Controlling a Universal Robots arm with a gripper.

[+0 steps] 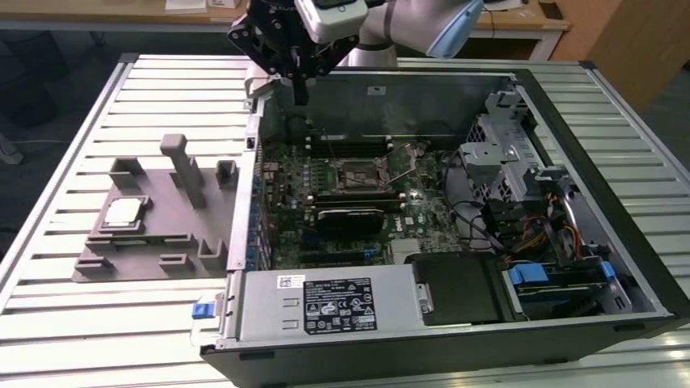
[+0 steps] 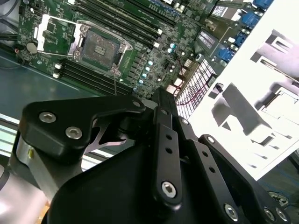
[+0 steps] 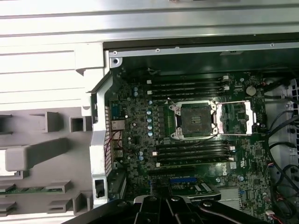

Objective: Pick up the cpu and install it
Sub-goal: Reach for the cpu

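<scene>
The black hand of the pale robot arm hangs clenched and empty above the far corner of an open computer case, on the exterior view's left. In the second wrist view its fingers press together with nothing between them.

Below the hand lies the green motherboard. Its socket stands bare, the metal retaining frame swung open beside it, and dark memory slots run along both sides of the socket. A tangle of cables fills the case toward the exterior view's right, and a silver power supply sits along the near edge.

The cpu, silvery with a pale rim, rests flat on a grey plate with upright blocks. The plate lies just beside the case on the exterior view's left, and the cpu is well apart from the hand.

Case and plate sit on a desk of pale slats that run across its whole top. Beyond the desk's far edge stand wooden tables, and a dark floor shows at the exterior view's left.
</scene>
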